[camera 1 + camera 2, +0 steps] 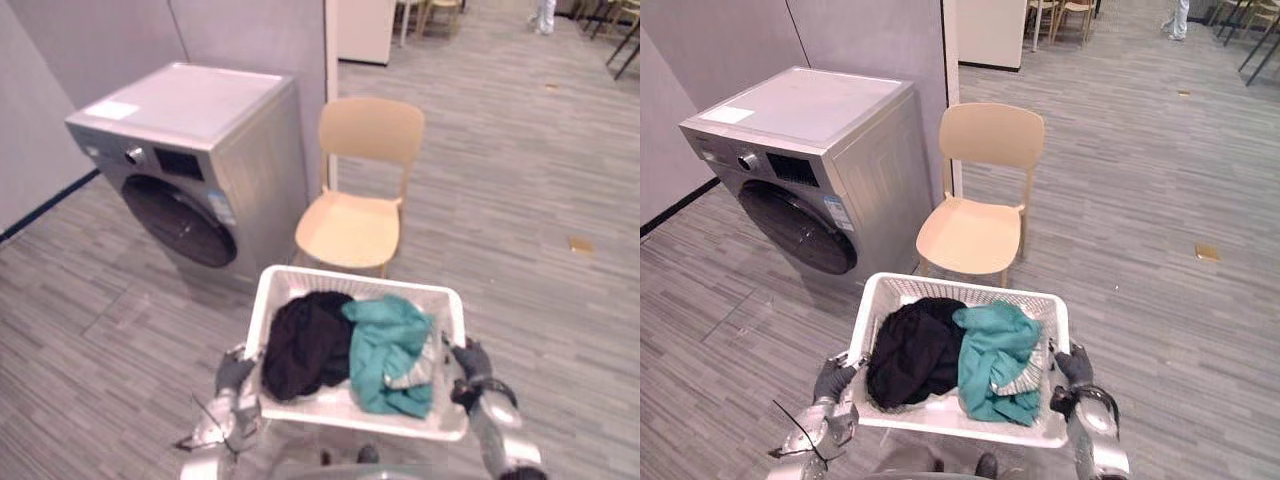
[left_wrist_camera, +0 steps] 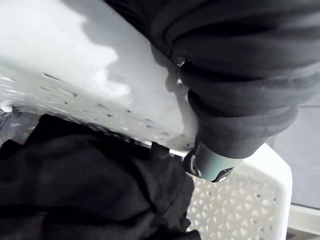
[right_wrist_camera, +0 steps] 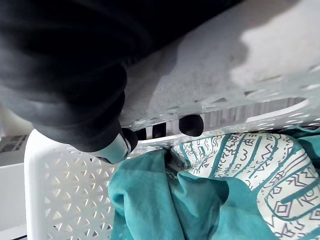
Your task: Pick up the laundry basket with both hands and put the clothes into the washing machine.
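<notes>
Laundry basket (image 1: 970, 290), white and perforated, hangs off the floor in front of the robot, carried between the two hands. The left hand (image 1: 832, 380) grips its left rim, and the right hand (image 1: 1072, 368) grips the right rim. In the right wrist view dark fingertips (image 3: 191, 125) hook through the handle slot. Inside lie a black garment (image 1: 912, 350) on the left and a teal patterned garment (image 1: 992, 360) on the right, touching each other. The lift looks done, so the step in hand is the carry. The washing machine (image 1: 800, 110) stands ahead and to the left, well apart from the basket, and its round door (image 1: 798, 228) appears closed. A beige chair (image 1: 975, 235) stands just beside it. Next comes an approach straight ahead to the chair, to set the basket down on it. The door then needs opening, which will likely call for a free hand.
</notes>
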